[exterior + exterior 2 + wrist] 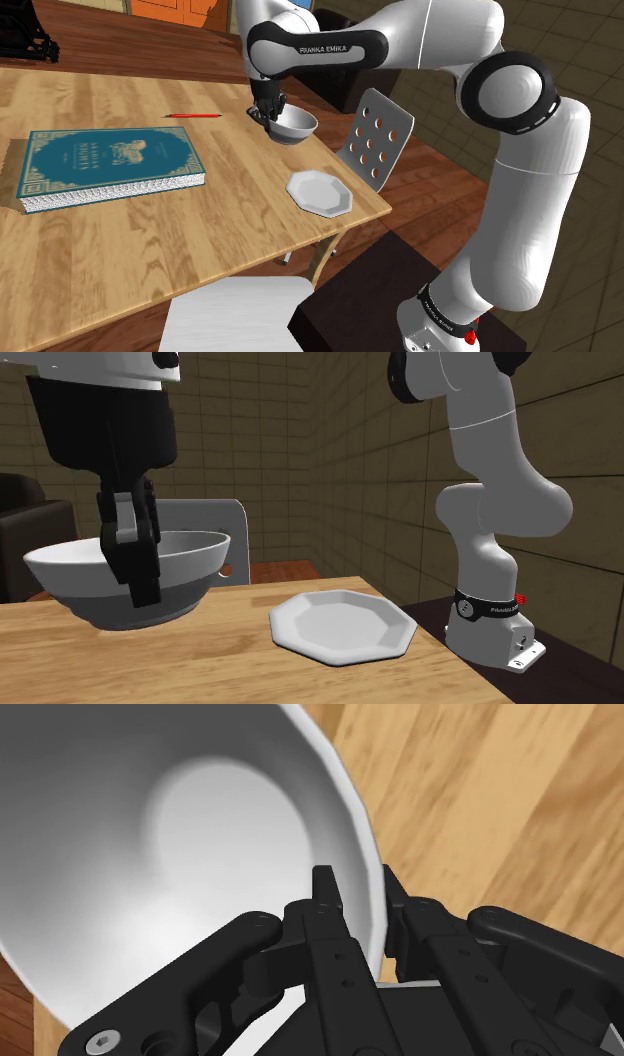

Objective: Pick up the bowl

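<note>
A white bowl (297,127) (185,562) is near the far edge of the wooden table (200,230). My black gripper (265,112) (138,567) is shut on its rim, one finger inside the wall and one outside. In the wrist view the fingers (330,899) clasp the thin rim, with the bowl's hollow (150,834) spreading beyond them. The bowl leans slightly. I cannot tell whether its base touches the wood.
A white octagonal plate (320,192) (343,624) lies close beside the bowl, toward the stand. A teal book (105,165) and a red pencil (192,116) lie further along the table. A perforated chair back (373,137) stands at the table's edge, and a second chair seat (235,315) is in front.
</note>
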